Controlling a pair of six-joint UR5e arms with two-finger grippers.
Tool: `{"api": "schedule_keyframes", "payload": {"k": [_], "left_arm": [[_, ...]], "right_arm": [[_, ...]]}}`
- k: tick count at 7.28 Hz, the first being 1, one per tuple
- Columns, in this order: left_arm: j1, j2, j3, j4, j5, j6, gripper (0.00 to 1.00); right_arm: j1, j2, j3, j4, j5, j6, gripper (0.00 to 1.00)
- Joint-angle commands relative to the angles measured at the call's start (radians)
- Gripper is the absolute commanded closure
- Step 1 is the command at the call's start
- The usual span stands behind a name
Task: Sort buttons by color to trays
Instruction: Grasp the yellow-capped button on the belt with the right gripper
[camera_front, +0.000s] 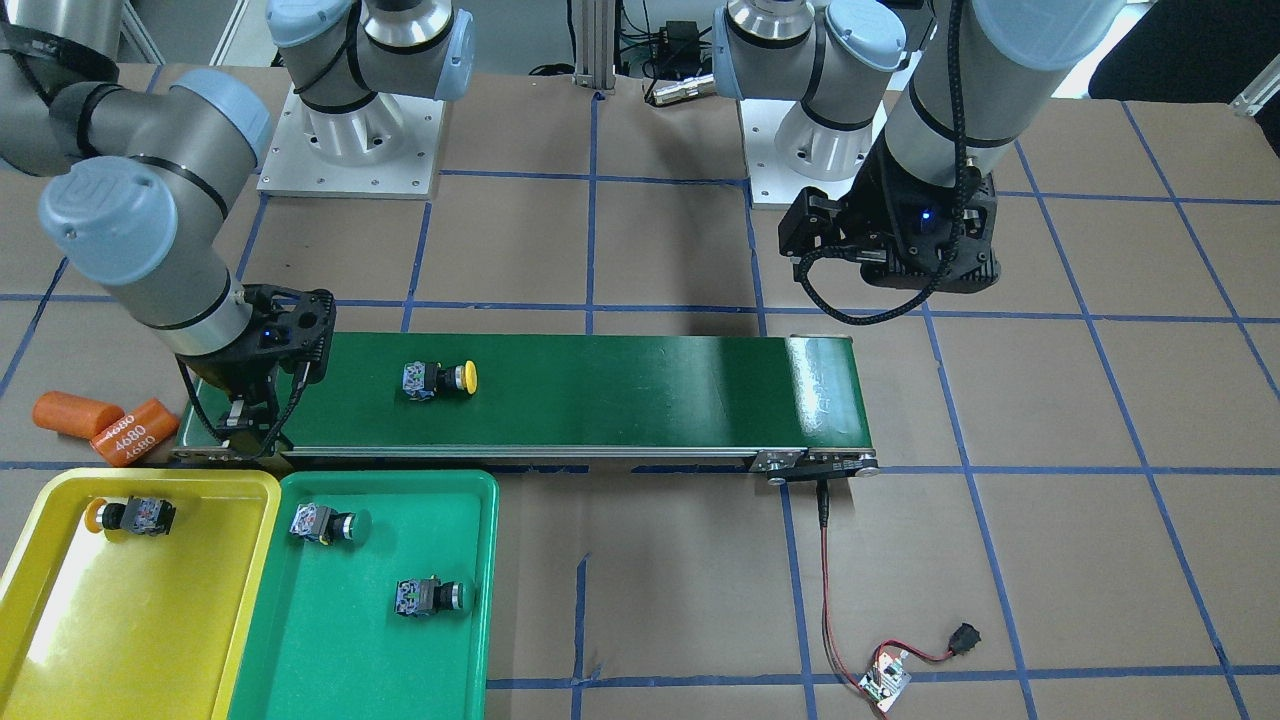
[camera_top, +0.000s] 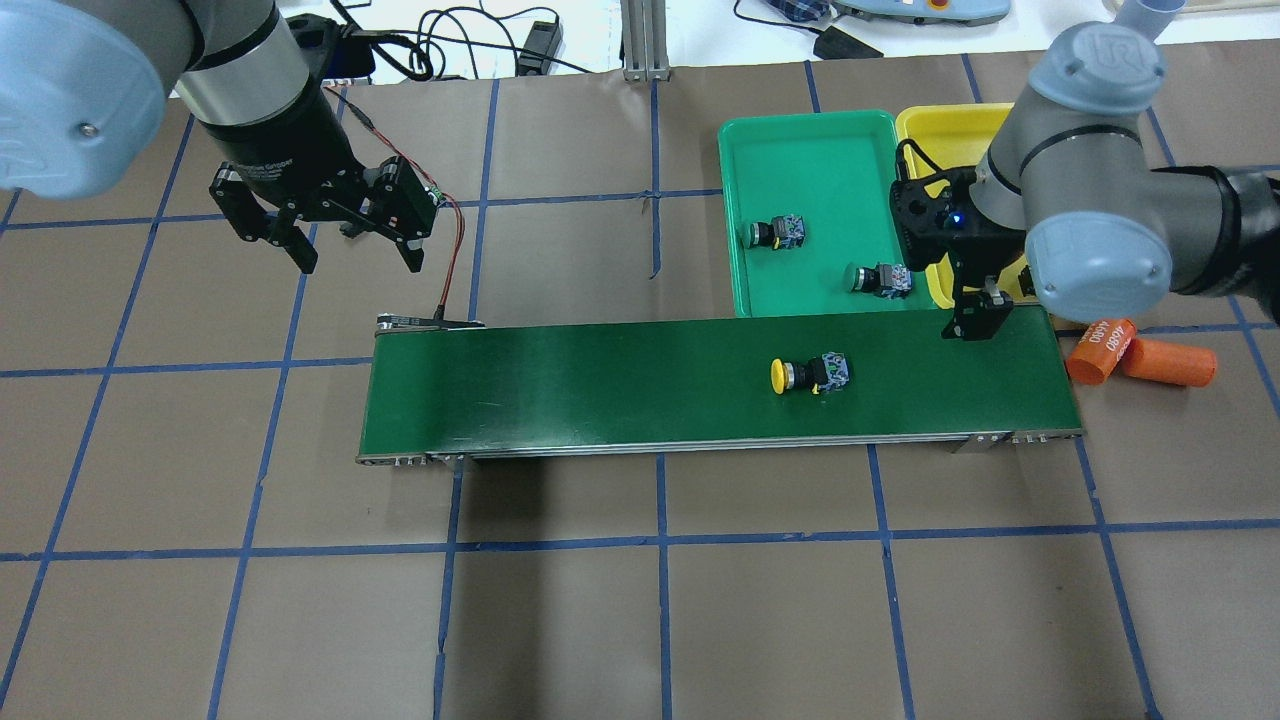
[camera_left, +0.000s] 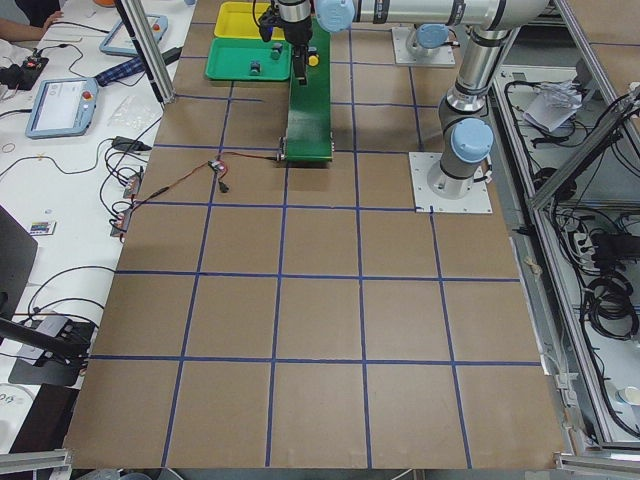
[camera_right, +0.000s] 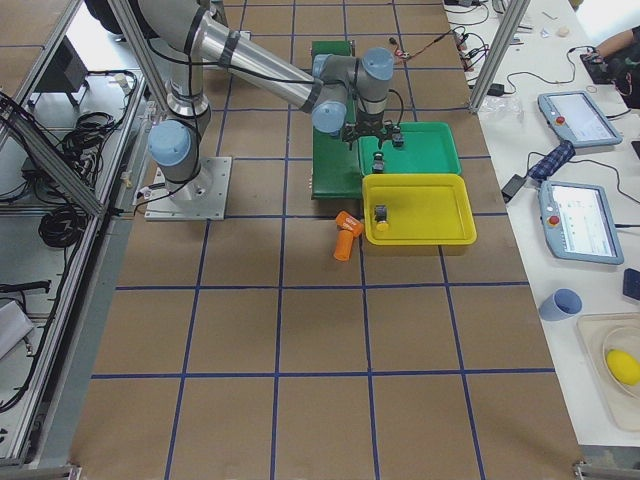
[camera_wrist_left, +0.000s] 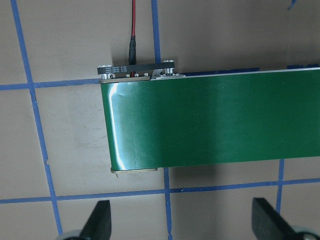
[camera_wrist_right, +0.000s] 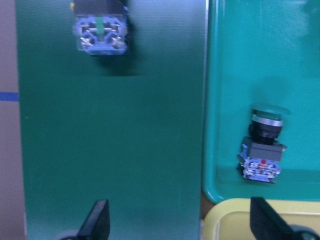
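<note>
1 yellow button (camera_front: 440, 379) lies on its side on the belt (camera_front: 620, 390), toward its right end, w/ bare belt all round. A 2nd one (camera_front: 135, 515) sits in the yellow tray (camera_front: 120, 640) near the belt-side rim, and 2 green buttons (camera_front: 330, 524) lie apart in the green tray (camera_front: 350, 650), the trays rim to rim just beside the belt's outer edge. R gripper (camera_top: 975, 325) hangs low over the belt's right end by the tray-side edge, jaws wide, empty; L gripper (camera_top: 360, 262) hangs high near the belt's left end, jaws wide, empty, open table around.
</note>
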Motion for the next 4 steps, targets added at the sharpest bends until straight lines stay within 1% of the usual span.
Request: {"api": "schedule_keyframes", "payload": {"k": [1, 3, 4], "left_arm": [[0.000, 0.004, 0.000, -0.002, 0.000, -0.015, 0.00], [-0.003, 0.015, -0.001, 0.000, 0.000, 0.010, 0.00], [-0.003, 0.012, -0.001, -0.002, 0.001, 0.014, 0.00]], "right_arm": [[0.002, -0.048, 0.101, -0.027, -0.008, 0.001, 0.00], [0.003, -0.075, 0.166, -0.030, -0.001, -0.002, 0.00], [0.003, -0.078, 0.172, -0.030, 0.003, -0.001, 0.00]]}}
